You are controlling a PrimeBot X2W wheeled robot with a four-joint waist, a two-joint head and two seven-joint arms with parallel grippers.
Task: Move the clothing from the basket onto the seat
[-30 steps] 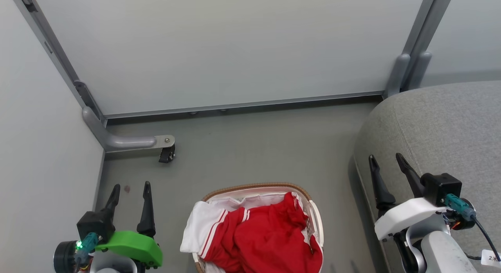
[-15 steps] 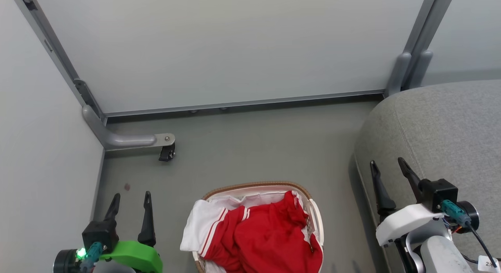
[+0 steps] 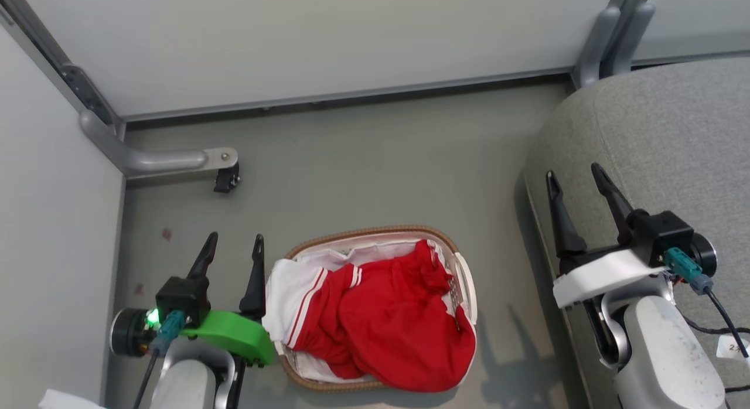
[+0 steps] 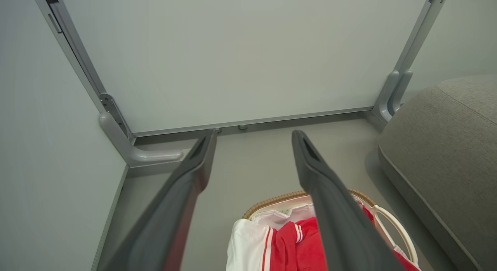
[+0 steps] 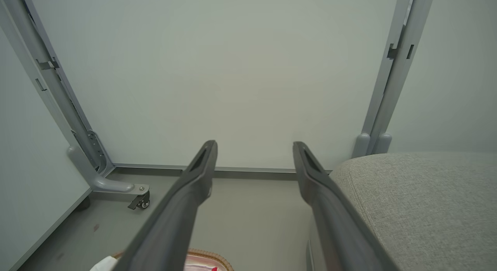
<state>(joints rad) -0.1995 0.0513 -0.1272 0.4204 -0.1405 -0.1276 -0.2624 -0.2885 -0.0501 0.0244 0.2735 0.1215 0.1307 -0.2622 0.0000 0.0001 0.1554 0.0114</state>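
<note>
Left pincer stands wide and empty above the floor, its inner finger just beside the left edge of the basket. Right pincer is also spread wide and empty, over the rounded edge of the seat. Clothing fills the basket, with a white panel spilling over the left rim and red folds over the near right rim. Open floor lies between basket and seat and runs up to the partition. A frame foot with a caster juts out from the left corner.
</note>
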